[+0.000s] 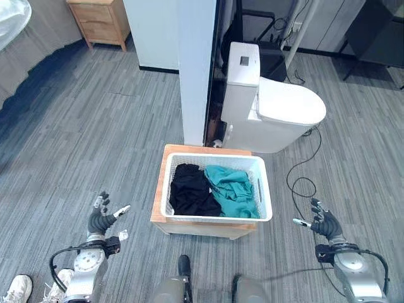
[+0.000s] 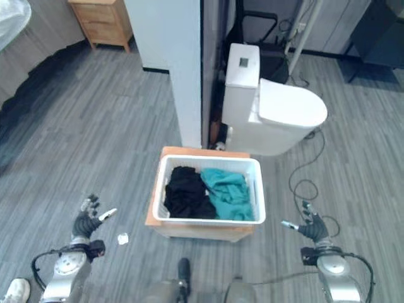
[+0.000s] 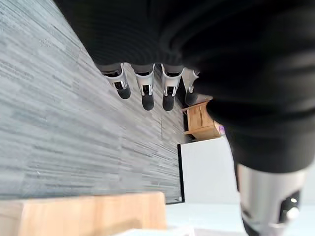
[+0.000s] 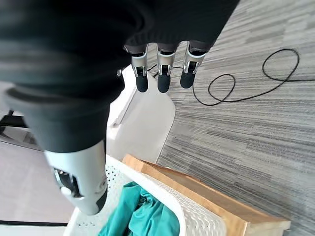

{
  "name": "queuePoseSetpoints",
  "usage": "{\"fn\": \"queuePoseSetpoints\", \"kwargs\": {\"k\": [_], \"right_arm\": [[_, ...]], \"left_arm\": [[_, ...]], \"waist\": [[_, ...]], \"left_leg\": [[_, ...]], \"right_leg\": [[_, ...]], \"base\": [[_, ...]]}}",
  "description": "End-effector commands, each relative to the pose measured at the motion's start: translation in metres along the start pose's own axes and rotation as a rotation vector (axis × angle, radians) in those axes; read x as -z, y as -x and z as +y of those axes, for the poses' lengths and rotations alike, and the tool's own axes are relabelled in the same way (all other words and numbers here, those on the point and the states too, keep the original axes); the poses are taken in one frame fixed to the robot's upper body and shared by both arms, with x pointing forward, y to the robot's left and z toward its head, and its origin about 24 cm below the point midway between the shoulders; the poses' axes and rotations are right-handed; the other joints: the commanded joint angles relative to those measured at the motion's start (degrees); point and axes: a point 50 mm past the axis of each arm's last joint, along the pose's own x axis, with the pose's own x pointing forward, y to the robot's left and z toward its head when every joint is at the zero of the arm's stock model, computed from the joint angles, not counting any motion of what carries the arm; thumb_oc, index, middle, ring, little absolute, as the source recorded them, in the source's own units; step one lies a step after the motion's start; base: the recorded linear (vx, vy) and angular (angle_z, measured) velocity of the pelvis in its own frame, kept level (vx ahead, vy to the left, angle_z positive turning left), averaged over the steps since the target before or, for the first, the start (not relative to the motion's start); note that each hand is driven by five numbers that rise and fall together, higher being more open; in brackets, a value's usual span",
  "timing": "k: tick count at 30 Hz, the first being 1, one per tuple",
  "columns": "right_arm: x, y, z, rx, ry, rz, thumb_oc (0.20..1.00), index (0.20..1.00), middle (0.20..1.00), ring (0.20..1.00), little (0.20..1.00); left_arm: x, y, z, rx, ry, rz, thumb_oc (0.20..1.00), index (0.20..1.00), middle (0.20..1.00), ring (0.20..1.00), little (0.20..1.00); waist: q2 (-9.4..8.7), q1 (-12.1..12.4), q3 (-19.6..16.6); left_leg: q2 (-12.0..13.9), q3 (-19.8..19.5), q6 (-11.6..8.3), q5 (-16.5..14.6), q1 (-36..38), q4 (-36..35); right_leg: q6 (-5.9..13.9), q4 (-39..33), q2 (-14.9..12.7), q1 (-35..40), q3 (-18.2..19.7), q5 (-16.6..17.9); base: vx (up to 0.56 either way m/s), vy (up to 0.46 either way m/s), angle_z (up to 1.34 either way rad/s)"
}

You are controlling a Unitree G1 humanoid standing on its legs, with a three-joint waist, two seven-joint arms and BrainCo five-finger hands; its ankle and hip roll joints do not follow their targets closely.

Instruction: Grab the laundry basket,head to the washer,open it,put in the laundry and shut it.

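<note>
On the floor straight ahead, in the left eye view, the white laundry basket (image 1: 216, 187) sat on a low wooden stand (image 1: 203, 224), raised off the grey floor (image 1: 95, 139) where two hands could reach its rim from either side, as I judged it. It held the laundry, a black garment (image 1: 189, 189) beside a teal one (image 1: 233, 189), both lying loose inside. The left hand (image 1: 101, 218) hung well to the basket's left and the right hand (image 1: 325, 222) well to its right, each apart from it and with fingers spread, holding nothing; that flanking stance looked like readiness for a two-handed lift not yet begun. Behind the basket stood a white partition (image 1: 196, 69) and a white toilet (image 1: 271, 104), with a wooden cabinet (image 1: 101, 22) in the far corner and a black cord (image 1: 303, 183) looping on the floor. From the right eye view the layout read the same, the basket centred between the hands. Along the left wrist view, straight fingers (image 3: 145, 91) pointed over bare floor, with an edge of the wooden stand beneath them. Along the right wrist view, the fingers (image 4: 162, 73) were likewise straight, the basket's perforated wall and the teal cloth lying just below, untouched.
</note>
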Motion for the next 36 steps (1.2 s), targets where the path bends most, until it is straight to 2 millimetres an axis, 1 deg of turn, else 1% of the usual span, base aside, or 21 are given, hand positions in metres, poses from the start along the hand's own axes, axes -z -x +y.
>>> {"fn": "queuePoseSetpoints", "kwargs": {"k": [1,5,6,7,8,10,12,13,14,15,16,18,19,24,25,27,28,29,30,32,36], "right_arm": [[-0.013,-0.001,-0.021,0.047,0.055,-0.053,1.000,1.000,1.000,1.000,1.000],[-0.030,-0.004,-0.032,0.047,0.110,-0.100,1.000,1.000,1.000,1.000,1.000],[-0.030,-0.004,-0.032,0.048,0.110,-0.100,1.000,1.000,1.000,1.000,1.000],[-0.045,-0.009,-0.037,0.049,0.116,-0.137,1.000,1.000,1.000,1.000,1.000],[-0.046,-0.010,-0.037,0.050,0.115,-0.138,1.000,1.000,1.000,1.000,1.000],[-0.056,-0.013,-0.042,0.066,0.122,-0.167,1.000,1.000,1.000,1.000,1.000],[-0.064,-0.018,-0.043,0.082,0.123,-0.179,1.000,1.000,1.000,1.000,1.000],[-0.064,-0.018,-0.043,0.082,0.123,-0.179,1.000,1.000,1.000,1.000,1.000],[-0.074,-0.024,-0.042,0.091,0.128,-0.194,1.000,1.000,1.000,1.000,1.000],[-0.083,-0.035,-0.037,0.100,0.122,-0.180,1.000,1.000,1.000,1.000,1.000],[-0.084,-0.036,-0.037,0.102,0.120,-0.182,1.000,1.000,1.000,1.000,1.000],[-0.090,-0.042,-0.034,0.104,0.131,-0.176,1.000,1.000,1.000,1.000,1.000],[-0.093,-0.044,-0.032,0.105,0.141,-0.176,1.000,1.000,1.000,1.000,1.000],[-0.109,-0.057,-0.021,0.114,0.165,-0.181,1.000,1.000,1.000,1.000,1.000],[-0.113,-0.060,-0.016,0.111,0.166,-0.180,1.000,1.000,1.000,1.000,1.000],[-0.114,-0.061,-0.016,0.113,0.163,-0.181,1.000,1.000,1.000,1.000,1.000],[-0.120,-0.064,-0.012,0.110,0.169,-0.188,1.000,1.000,1.000,1.000,1.000],[-0.120,-0.065,-0.012,0.110,0.168,-0.189,1.000,1.000,1.000,1.000,1.000],[-0.128,-0.067,-0.009,0.110,0.165,-0.207,1.000,1.000,1.000,1.000,1.000],[-0.133,-0.067,-0.006,0.106,0.149,-0.224,1.000,1.000,1.000,1.000,1.000],[-0.131,-0.066,0.003,0.068,0.108,-0.232,1.000,1.000,1.000,1.000,1.000]], "left_arm": [[-0.016,0.003,0.010,0.001,-0.042,-0.076,1.000,1.000,1.000,1.000,1.000],[-0.040,-0.003,0.013,0.060,-0.179,-0.142,1.000,1.000,1.000,1.000,1.000],[-0.040,-0.003,0.013,0.061,-0.179,-0.143,1.000,1.000,1.000,1.000,1.000],[-0.060,-0.011,0.010,0.117,-0.250,-0.193,1.000,1.000,1.000,1.000,1.000],[-0.061,-0.011,0.010,0.117,-0.251,-0.194,1.000,1.000,1.000,1.000,1.000],[-0.080,-0.016,0.010,0.143,-0.321,-0.250,1.000,1.000,1.000,1.000,1.000],[-0.099,-0.021,0.009,0.153,-0.350,-0.300,1.000,1.000,1.000,1.000,1.000],[-0.100,-0.021,0.009,0.153,-0.350,-0.300,1.000,1.000,1.000,1.000,1.000],[-0.122,-0.030,0.008,0.154,-0.383,-0.352,1.000,1.000,1.000,1.000,1.000],[-0.157,-0.049,0.002,0.145,-0.442,-0.400,1.000,1.000,1.000,1.000,1.000],[-0.159,-0.050,0.001,0.144,-0.443,-0.403,1.000,1.000,1.000,1.000,1.000],[-0.177,-0.060,-0.001,0.111,-0.495,-0.422,1.000,1.000,1.000,1.000,1.000],[-0.184,-0.065,-0.002,0.095,-0.507,-0.420,1.000,1.000,1.000,1.000,1.000],[-0.211,-0.083,-0.009,0.051,-0.515,-0.410,1.000,1.000,1.000,1.000,1.000],[-0.218,-0.087,-0.010,0.056,-0.506,-0.403,1.000,1.000,1.000,1.000,1.000],[-0.219,-0.087,-0.010,0.056,-0.506,-0.406,1.000,1.000,1.000,1.000,1.000],[-0.228,-0.088,-0.008,0.062,-0.520,-0.408,1.000,1.000,1.000,1.000,1.000],[-0.229,-0.088,-0.008,0.061,-0.520,-0.409,1.000,1.000,1.000,1.000,1.000],[-0.235,-0.089,-0.007,0.084,-0.537,-0.399,1.000,1.000,1.000,1.000,1.000],[-0.236,-0.087,-0.008,0.120,-0.562,-0.393,1.000,1.000,1.000,1.000,1.000],[-0.230,-0.083,-0.010,0.188,-0.607,-0.373,1.000,1.000,1.000,1.000,1.000]], "waist": [[-0.03,0.6,-1.1],[-0.92,1.1,-0.4],[-0.90,1.1,-0.5],[-0.78,1.2,0.0],[-0.76,1.1,-0.1],[-0.52,1.1,0.7],[-0.34,1.2,1.4],[-0.34,1.2,1.3],[-0.23,1.2,2.0],[-0.07,0.9,2.6],[-0.11,1.0,2.8],[-0.19,1.0,3.0],[-0.25,1.1,3.2],[0.27,1.1,4.5],[0.76,1.1,5.1],[0.71,1.2,5.2],[1.35,1.3,5.9],[1.33,1.3,5.9],[2.15,1.4,6.7],[2.74,1.5,7.3],[3.34,1.5,7.7]], "left_leg": [[5.6,-3.5,-4.68,-4.0,-1.4,4.3],[5.6,-4.3,-5.25,-2.8,-3.9,3.5],[5.7,-4.4,-5.27,-2.7,-4.0,3.5],[5.8,-5.3,-5.81,-1.7,-6.3,2.9],[5.8,-5.4,-5.82,-1.7,-6.5,2.9],[5.7,-5.8,-6.16,-1.2,-8.0,2.9],[5.6,-6.4,-6.41,-0.7,-9.5,3.1],[5.6,-6.5,-6.41,-0.7,-9.5,3.1],[5.6,-6.9,-6.63,-0.2,-10.5,2.9],[5.5,-7.3,-7.03,0.4,-11.8,2.5],[5.5,-7.4,-7.04,0.5,-11.9,2.5],[5.3,-7.5,-7.21,0.6,-12.6,2.5],[5.4,-7.6,-7.31,0.7,-12.9,2.5],[5.3,-7.9,-7.58,1.0,-14.2,2.6],[5.3,-7.9,-7.63,1.1,-14.5,2.8],[5.3,-7.9,-7.64,1.1,-14.6,2.9],[5.3,-7.7,-7.75,1.1,-14.9,3.2],[5.3,-7.7,-7.74,1.1,-14.9,3.2],[5.3,-7.6,-7.97,1.5,-15.4,3.3],[5.5,-7.3,-8.19,1.8,-15.7,3.3],[5.8,-7.0,-8.58,2.2,-15.9,3.2]], "right_leg": [[-0.85,-3.8,1.6,4.7,0.2,4.6],[-1.05,-6.1,1.8,4.1,-1.1,5.4],[-1.08,-6.2,1.8,4.0,-1.2,5.5],[-1.14,-7.5,2.0,3.1,-2.3,6.1],[-1.16,-7.6,2.0,3.0,-2.4,6.1],[-1.30,-8.1,2.2,2.2,-2.8,6.2],[-1.45,-8.0,2.4,1.3,-3.2,6.2],[-1.46,-8.0,2.4,1.3,-3.2,6.1],[-1.60,-8.0,2.6,0.4,-3.2,6.1],[-1.72,-8.1,2.6,-0.7,-3.4,6.1],[-1.73,-8.1,2.6,-0.8,-3.5,6.2],[-1.74,-8.2,2.6,-1.0,-3.7,6.2],[-1.71,-8.3,2.5,-1.2,-3.8,6.2],[-1.82,-7.5,2.4,-2.5,-3.9,5.9],[-1.87,-7.0,2.4,-2.9,-3.9,5.8],[-1.88,-7.0,2.4,-2.9,-3.9,5.8],[-1.89,-6.5,2.4,-3.3,-3.8,5.7],[-1.89,-6.5,2.4,-3.4,-3.8,5.7],[-1.87,-6.2,2.3,-4.1,-3.7,5.9],[-1.92,-5.9,2.4,-4.6,-3.7,5.8],[-2.01,-5.6,2.4,-5.2,-3.6,5.7]], "base": [[0.00,-0.026,0.41],[-0.07,-0.060,0.20],[-0.11,-0.081,0.09],[-0.08,-0.055,0.10],[-0.11,-0.072,0.20],[-0.06,-0.037,0.17],[-0.05,-0.021,0.08],[-0.05,-0.017,0.10],[-0.07,-0.022,0.10],[-0.07,-0.022,0.14],[-0.05,-0.017,0.16],[-0.02,-0.016,0.20],[-0.03,-0.016,0.11],[-0.05,-0.007,0.03],[-0.05,-0.004,0.04],[-0.01,0.001,0.02],[0.00,0.000,0.00],[-0.06,-0.016,0.01],[-0.05,-0.020,0.05],[-0.04,-0.019,0.08],[-0.02,-0.030,0.00]]}}
